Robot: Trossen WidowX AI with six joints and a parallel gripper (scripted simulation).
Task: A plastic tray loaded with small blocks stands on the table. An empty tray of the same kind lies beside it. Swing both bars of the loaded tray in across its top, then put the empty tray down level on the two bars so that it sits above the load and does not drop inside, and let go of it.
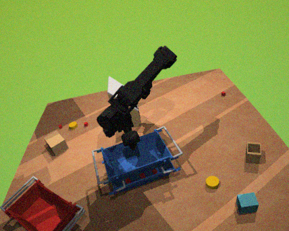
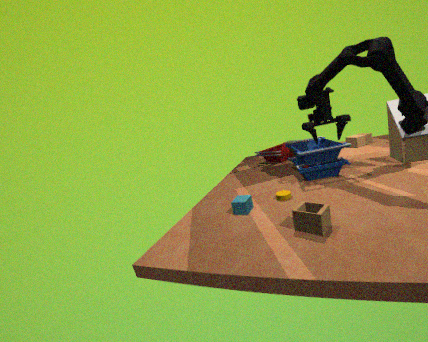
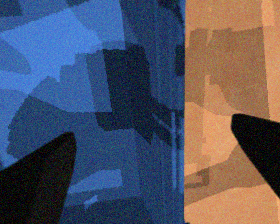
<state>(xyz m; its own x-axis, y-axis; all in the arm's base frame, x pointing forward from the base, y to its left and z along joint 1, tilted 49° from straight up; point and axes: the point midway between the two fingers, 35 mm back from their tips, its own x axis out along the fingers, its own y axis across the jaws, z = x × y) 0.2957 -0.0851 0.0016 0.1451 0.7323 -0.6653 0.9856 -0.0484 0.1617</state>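
Note:
The empty blue tray sits over the loaded blue tray and looks about level. Its own wire bars stick out past its ends. Red blocks show in the loaded tray below it. Short pieces of the loaded tray's bars show under the upper tray; the rest of them is hidden. My gripper is wide open and empty at the upper tray's back long wall, one finger on the inner side and one outside.
A red tray stands at the near left. A wooden block is at the left. A yellow disc, a teal block and an open wooden box are at the right.

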